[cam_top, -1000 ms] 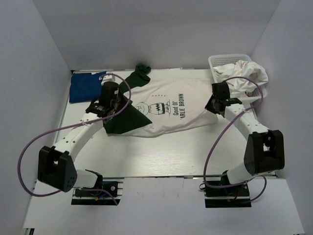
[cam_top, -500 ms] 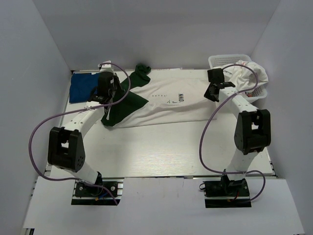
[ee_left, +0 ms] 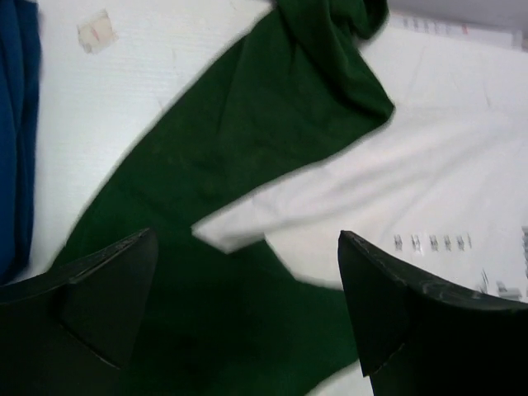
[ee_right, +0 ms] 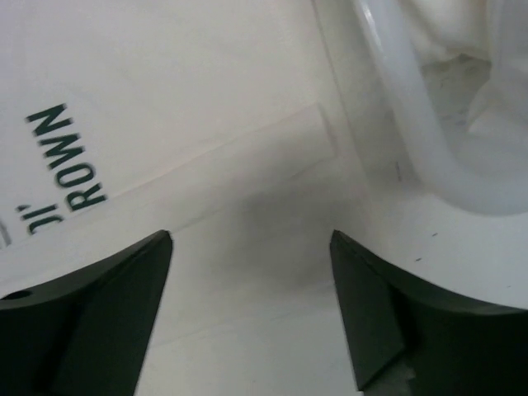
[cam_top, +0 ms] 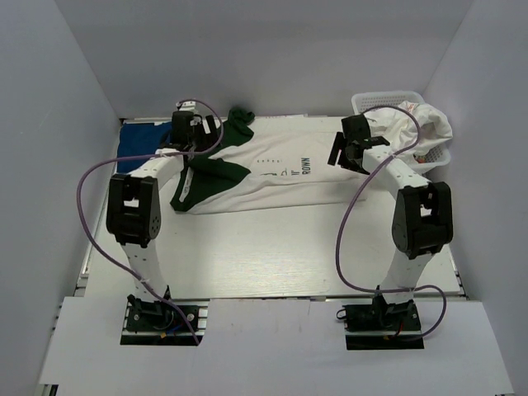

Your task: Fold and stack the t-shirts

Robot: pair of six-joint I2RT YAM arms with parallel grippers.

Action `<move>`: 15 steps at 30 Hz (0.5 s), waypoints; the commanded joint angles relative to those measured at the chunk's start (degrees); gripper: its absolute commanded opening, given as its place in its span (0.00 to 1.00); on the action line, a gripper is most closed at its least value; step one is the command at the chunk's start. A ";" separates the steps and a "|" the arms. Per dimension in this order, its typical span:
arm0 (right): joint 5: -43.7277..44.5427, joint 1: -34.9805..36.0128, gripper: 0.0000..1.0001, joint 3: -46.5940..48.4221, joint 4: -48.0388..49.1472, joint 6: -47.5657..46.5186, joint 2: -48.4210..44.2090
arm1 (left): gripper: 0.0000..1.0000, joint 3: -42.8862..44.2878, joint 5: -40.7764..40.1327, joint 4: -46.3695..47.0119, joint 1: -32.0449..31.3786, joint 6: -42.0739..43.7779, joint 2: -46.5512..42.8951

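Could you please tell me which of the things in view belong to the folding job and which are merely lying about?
Job: white t-shirt with dark green sleeves, spread mid-table; dark blue cloth t-shirt, far left; white cloth shirts, heaped far right.
Lying about: white plastic lattice basket; white table.

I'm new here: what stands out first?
A white t-shirt with dark green sleeves lies folded at the centre. The left gripper hangs open over its green sleeve, the right gripper open over its hem. A dark blue shirt lies far left, a basket of white shirts far right.
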 commanded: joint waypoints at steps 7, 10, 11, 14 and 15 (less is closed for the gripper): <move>-11.49 4.65 0.90 -12.14 9.33 -4.12 -6.17 | 1.00 -23.15 5.31 4.36 -1.16 -7.00 -22.97; -11.94 5.09 0.90 -11.26 9.68 -3.42 -2.02 | 1.00 -29.65 7.33 6.02 -1.16 -9.04 -22.98; -12.03 4.92 0.90 -11.17 10.12 -3.24 -1.32 | 1.00 -31.49 7.33 6.63 -0.63 -9.65 -22.98; -12.73 4.65 0.90 -11.95 11.17 -2.01 0.97 | 1.00 -31.51 7.95 5.76 -0.63 -10.36 -20.70; -13.08 4.57 0.90 -12.57 11.44 -1.31 1.49 | 1.00 -31.51 7.42 4.97 -0.63 -10.36 -20.00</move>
